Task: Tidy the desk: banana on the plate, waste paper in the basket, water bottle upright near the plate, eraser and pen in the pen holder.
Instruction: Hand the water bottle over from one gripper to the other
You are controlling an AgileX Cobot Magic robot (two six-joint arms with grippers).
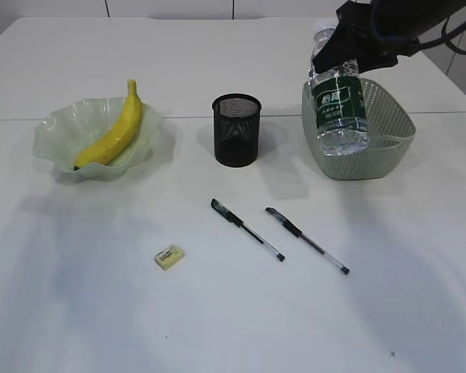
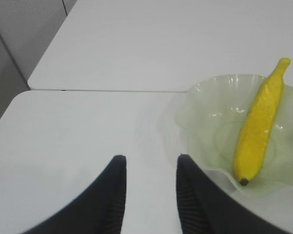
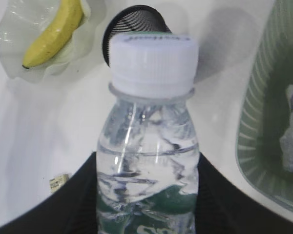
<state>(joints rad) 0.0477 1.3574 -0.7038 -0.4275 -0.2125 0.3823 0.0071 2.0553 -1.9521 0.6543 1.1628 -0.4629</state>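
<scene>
a: right tool [image 1: 349,50] clamped the water bottle [image 1: 338,109], held off the table at upper right, before the basket [image 1: 388,136]. plate [image 1: 54,136] lay far left.

b: long axis near vertical, cap [image 3: 153,56] up toward the wrist. left tool [image 2: 149,195], parted and empty, sat beside the plate.

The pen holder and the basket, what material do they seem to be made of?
The pen holder looks like black metal mesh with a matte finish: fine holes show across its wall, and a solid rim runs around the top. The basket looks like moulded grey-green plastic with a dull sheen: its wall is ribbed with regular slots. Neither material is certain from the pictures alone.
</scene>
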